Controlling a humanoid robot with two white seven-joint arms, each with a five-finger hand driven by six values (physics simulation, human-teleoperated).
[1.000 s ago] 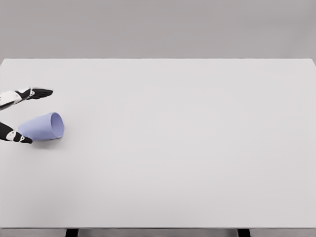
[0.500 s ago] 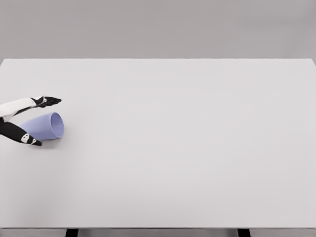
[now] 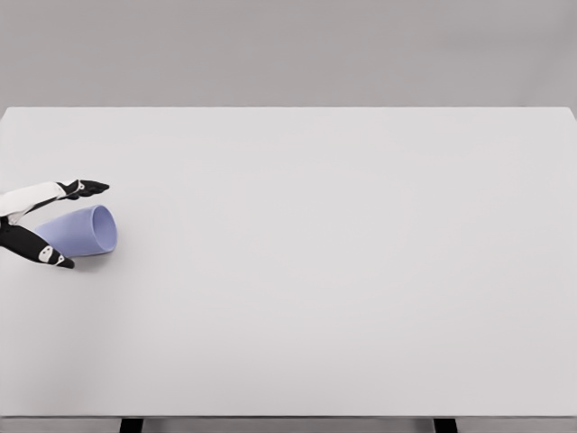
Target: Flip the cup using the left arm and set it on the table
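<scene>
I see the cup point(image 3: 83, 232) lying on its side at the far left of the table point(image 3: 343, 271), its open mouth turned to the right and its narrow base toward the left edge. My left hand point(image 3: 36, 225) comes in from the left edge and brackets the cup: 1 white finger with a black tip point(image 3: 86, 188) reaches over the far side, and another black digit point(image 3: 52, 257) runs along the near side, low by the base. The digits are spread around the cup, not clamped. I cannot tell whether either one touches it; the upper one looks just apart from the wall. The cup rests on the table, not lifted. The right arm is not in view.

Against the frame from 0.5 s ago almost nothing differs: the cup lies in the same spot, and the 2 digits sit a touch farther left and nearer the near side. Against 1 s ago the upper finger is lower and nearer the cup, and the lower digit reaches farther right.
</scene>
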